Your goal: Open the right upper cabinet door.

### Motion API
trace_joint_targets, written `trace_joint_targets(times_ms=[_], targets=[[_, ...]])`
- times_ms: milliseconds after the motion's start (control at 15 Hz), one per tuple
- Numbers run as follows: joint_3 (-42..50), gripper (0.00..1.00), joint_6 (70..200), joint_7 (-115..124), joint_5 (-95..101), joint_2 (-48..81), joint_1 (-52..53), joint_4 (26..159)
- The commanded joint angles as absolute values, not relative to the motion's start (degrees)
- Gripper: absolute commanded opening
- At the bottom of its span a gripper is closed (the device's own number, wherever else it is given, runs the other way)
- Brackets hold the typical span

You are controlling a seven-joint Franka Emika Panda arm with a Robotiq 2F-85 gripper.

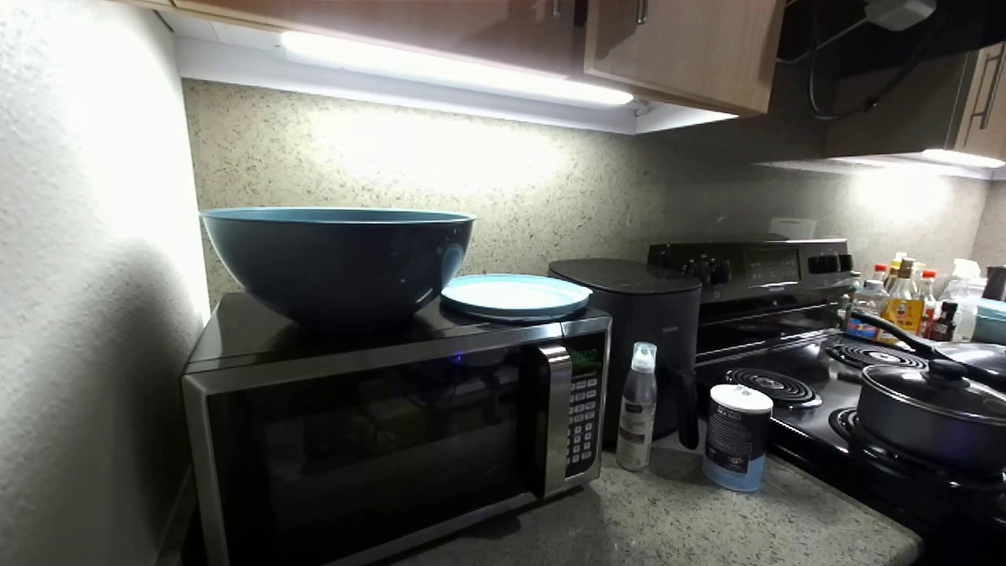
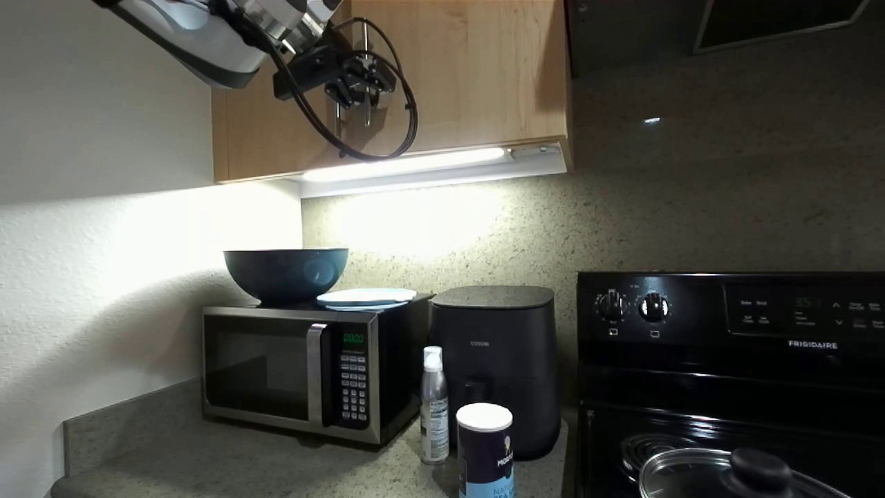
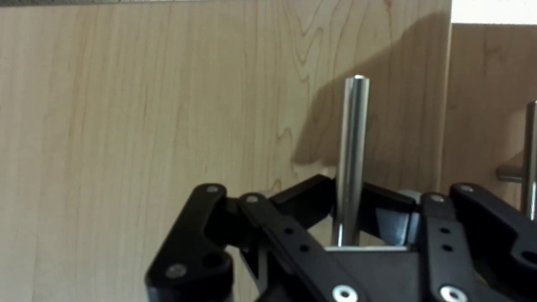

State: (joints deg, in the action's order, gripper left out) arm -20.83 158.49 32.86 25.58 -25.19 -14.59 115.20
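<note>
Black and jointed, the gripper (image 3: pixel 349 205) crowds the bottom of the wrist view, its fingers drawn in against either side of a steel-coloured handle (image 3: pixel 355 126) with no gap that I can see, so I take the bar as held. That handle belongs to the right upper cabinet door (image 2: pixel 477 76), which hangs above the air fryer (image 2: pixel 498 380) and beside its twin door (image 3: pixel 482 138). Grasping looks done, and opening seems barely begun: in the wrist view the door's lower edge is out of line with the twin's, which suggests it stands slightly ajar, with most of the swing left to do. As for lettering, the air fryer says COSORI and the range (image 2: pixel 733 360) FRIGIDAIRE. On the white-lidded canister (image 2: pixel 485 446), presumably salt, I make out "MOR" before the curve hides the rest, with "NATU" and "SEA" lower down. Green zeros glow on the microwave (image 2: pixel 269 366); print on the spray bottle (image 2: pixel 435 411) is too fine to read with confidence.
</note>
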Motion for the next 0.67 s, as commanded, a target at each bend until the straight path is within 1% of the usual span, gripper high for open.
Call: trace_joint_targets(times_ms=[0, 200, 600], targets=[[-20.8, 0.04, 158.5, 32.5, 25.2, -25.2, -14.6, 115.2], [-20.6, 0.03, 157.8, 34.2, 25.3, -26.7, -15.6, 116.7], [-21.5, 0.03, 155.5, 47.0, 26.0, -36.3, -19.5, 124.3]])
